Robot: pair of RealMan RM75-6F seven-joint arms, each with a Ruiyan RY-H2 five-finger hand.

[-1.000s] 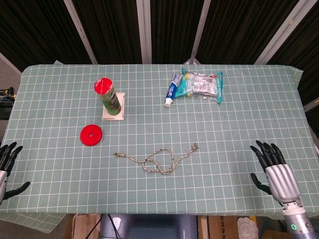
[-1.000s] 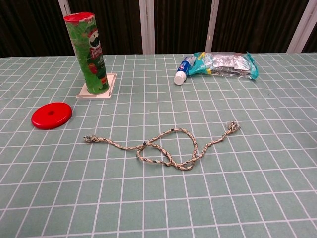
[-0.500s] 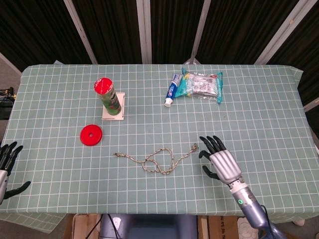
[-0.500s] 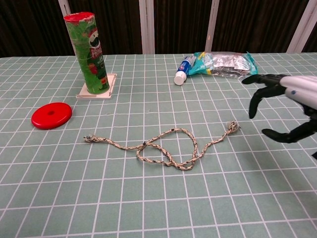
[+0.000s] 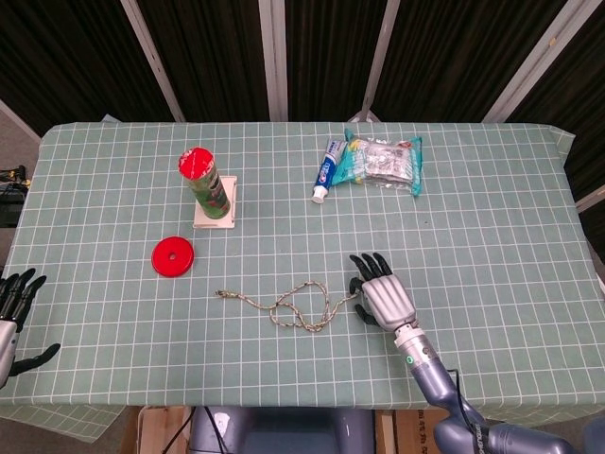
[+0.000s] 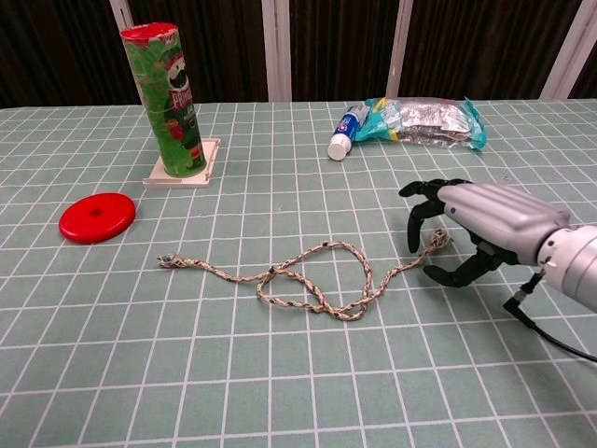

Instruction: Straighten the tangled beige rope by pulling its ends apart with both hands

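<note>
The beige rope (image 5: 293, 305) (image 6: 308, 280) lies in a loose loop at the table's front middle, one end pointing left and one right. My right hand (image 5: 381, 293) (image 6: 476, 219) hovers over the rope's right end (image 6: 437, 240), fingers spread and curved down, thumb just beyond that end; nothing is gripped. My left hand (image 5: 13, 312) hangs off the table's front left edge, far from the rope's left end (image 5: 220, 294), fingers apart and empty. The chest view does not show it.
A green chip can (image 5: 206, 184) (image 6: 173, 98) stands on a white base at the back left, with a red disc (image 5: 173, 256) (image 6: 97, 217) in front. A toothpaste tube (image 5: 326, 170) (image 6: 345, 131) and a snack bag (image 5: 383, 161) (image 6: 424, 121) lie at the back right.
My right hand has swept left from the table's right front edge to just over the rope's right end. The rope and my left hand have not moved.
</note>
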